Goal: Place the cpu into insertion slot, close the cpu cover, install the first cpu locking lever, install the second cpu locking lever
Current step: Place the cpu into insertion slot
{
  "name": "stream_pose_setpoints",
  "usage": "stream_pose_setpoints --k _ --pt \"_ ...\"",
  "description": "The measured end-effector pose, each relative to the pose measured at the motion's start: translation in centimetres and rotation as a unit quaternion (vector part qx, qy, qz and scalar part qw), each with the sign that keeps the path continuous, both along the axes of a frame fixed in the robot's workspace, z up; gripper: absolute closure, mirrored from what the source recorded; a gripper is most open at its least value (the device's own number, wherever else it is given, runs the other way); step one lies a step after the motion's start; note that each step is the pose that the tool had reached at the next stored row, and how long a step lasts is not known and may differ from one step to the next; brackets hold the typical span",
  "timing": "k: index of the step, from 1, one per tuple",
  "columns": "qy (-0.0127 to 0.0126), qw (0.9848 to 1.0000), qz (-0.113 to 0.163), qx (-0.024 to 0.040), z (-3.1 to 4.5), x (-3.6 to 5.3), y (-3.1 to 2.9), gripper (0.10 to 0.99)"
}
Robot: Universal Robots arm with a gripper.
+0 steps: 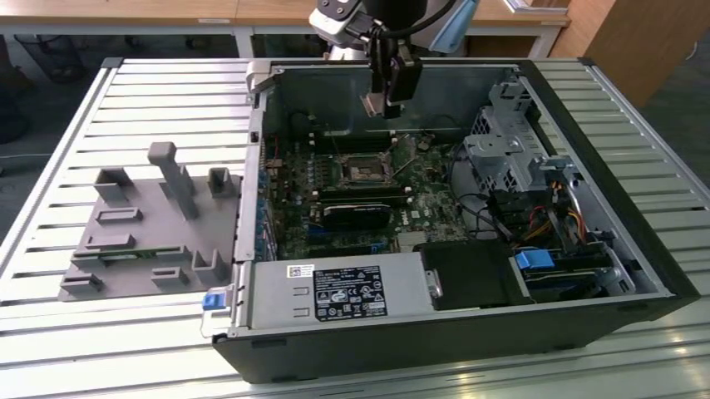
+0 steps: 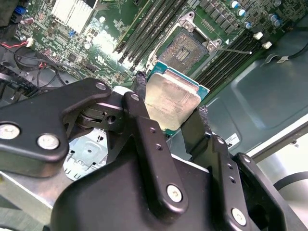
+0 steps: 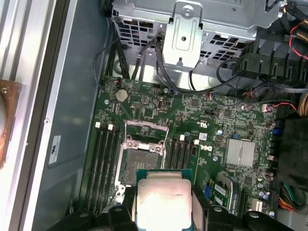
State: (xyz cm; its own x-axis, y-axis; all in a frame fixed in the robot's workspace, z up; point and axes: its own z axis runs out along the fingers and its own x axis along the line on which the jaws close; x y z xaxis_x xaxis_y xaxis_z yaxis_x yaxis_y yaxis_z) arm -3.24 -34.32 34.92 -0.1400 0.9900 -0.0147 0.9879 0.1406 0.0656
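The gripper (image 1: 387, 100) is clamped on the cpu (image 1: 377, 106), with one black finger (image 2: 139, 94) on each of two opposite edges. In both wrist views the silvery metal top of the cpu (image 2: 173, 98) faces the cameras and its green border shows around it. In the exterior view the chip hangs inside the open computer case (image 1: 621, 316), above the motherboard (image 1: 427, 212) and apart from it, not yet in the insertion slot (image 1: 364, 170).

In the first wrist view the insertion slot (image 3: 139, 161) is bare and dark, and the cpu cover (image 3: 144, 143) seems to be lifted away from it, though I cannot tell its exact angle.

I judge the cpu to be light, stiff and thin, with a smooth lid that could slip. The underside and the socket contacts are probably fragile, so the edges are the right place to hold.

The case lies on its side on a slatted table (image 1: 66, 349). It holds the motherboard, a black card (image 1: 355, 216), a power supply (image 1: 332, 291), a drive cage (image 1: 510, 154) and bundled cables (image 1: 554, 224)
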Motion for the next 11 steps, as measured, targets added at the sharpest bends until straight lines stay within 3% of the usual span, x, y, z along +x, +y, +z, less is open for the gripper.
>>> stream_pose_setpoints --k 11 --pt "0.0 0.9999 -0.014 -0.0004 -0.79 0.0 0.12 0.545"
